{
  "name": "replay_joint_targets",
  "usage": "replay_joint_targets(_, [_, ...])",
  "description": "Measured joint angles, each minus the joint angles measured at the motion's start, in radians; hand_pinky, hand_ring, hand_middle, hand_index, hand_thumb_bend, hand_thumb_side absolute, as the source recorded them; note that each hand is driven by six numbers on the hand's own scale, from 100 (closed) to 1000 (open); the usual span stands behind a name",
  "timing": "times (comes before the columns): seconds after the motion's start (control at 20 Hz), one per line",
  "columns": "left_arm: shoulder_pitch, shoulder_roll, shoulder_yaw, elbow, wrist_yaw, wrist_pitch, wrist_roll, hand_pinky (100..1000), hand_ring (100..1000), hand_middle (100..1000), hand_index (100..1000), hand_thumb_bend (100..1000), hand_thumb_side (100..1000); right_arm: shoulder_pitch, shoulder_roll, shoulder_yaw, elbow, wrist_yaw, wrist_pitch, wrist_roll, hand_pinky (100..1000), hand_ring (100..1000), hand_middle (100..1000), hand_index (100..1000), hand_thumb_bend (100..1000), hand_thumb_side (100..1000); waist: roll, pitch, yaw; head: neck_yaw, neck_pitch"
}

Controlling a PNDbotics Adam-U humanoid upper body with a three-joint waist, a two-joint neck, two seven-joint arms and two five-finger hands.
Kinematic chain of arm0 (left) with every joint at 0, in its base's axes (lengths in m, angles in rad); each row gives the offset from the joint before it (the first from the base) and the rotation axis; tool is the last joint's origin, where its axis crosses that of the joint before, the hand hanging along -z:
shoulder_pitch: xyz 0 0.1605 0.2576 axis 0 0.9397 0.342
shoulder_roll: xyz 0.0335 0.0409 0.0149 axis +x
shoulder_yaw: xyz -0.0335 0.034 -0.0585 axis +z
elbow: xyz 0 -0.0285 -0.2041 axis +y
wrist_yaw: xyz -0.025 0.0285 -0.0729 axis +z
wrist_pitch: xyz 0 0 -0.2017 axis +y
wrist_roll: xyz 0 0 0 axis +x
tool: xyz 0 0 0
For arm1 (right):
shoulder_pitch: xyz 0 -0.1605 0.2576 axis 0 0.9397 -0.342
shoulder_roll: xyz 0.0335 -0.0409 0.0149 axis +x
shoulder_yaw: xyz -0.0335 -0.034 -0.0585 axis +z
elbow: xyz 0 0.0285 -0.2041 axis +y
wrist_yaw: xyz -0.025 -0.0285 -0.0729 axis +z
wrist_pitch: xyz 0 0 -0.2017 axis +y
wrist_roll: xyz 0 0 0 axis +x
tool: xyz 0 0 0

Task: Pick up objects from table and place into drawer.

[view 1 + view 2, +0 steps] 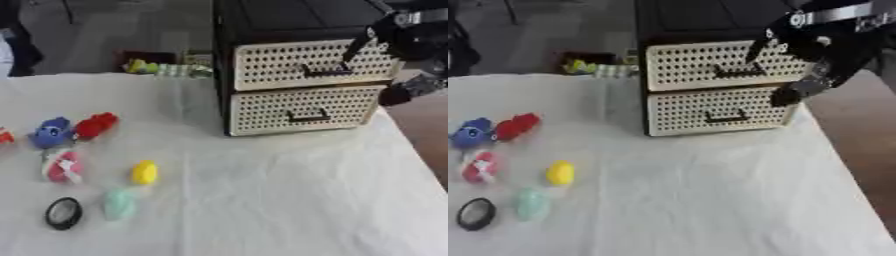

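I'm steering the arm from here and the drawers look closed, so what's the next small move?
Probably hook the right hand on the top drawer's handle and pull. Both drawers sit flush and the toys lie on the table.

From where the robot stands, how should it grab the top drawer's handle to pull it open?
Hook the fingers of the right hand over the top drawer's handle, on its horizontal bar. Come from the front and slightly above, since the dark bar stands out from the perforated front and faces the robot. The hand is already by its right end, so a straight pull toward the robot probably suits.
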Motion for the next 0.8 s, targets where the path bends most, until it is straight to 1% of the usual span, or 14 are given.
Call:
replay_joint_targets(0.3, [0.000, -0.008, 0.000, 0.000, 0.000, 0.002, -0.002, 353, 589, 602, 786, 100, 878, -0.015, 0.030, 0.012, 0.035, 0.047, 0.019, -0.017, 100, 100, 100, 852, 607, 558, 0.000, 0.005, 0.005, 0.000, 0.000])
replay_joint_targets(0.55, [-0.001, -0.009, 0.000, 0.000, 0.000, 0.004, -0.004, 353, 590, 602, 786, 100, 879, -0.027, 0.049, 0.024, 0.050, 0.085, 0.033, -0.058, 100, 100, 100, 859, 612, 554, 0.000, 0.011, 0.008, -0.001, 0.000])
replay_joint_targets(0.8, [-0.001, -0.017, -0.005, 0.000, 0.000, 0.005, -0.005, 352, 590, 602, 786, 100, 881, -0.029, 0.063, 0.034, 0.064, 0.136, 0.037, -0.090, 100, 100, 100, 859, 629, 527, 0.000, 0.015, 0.012, -0.003, 0.000])
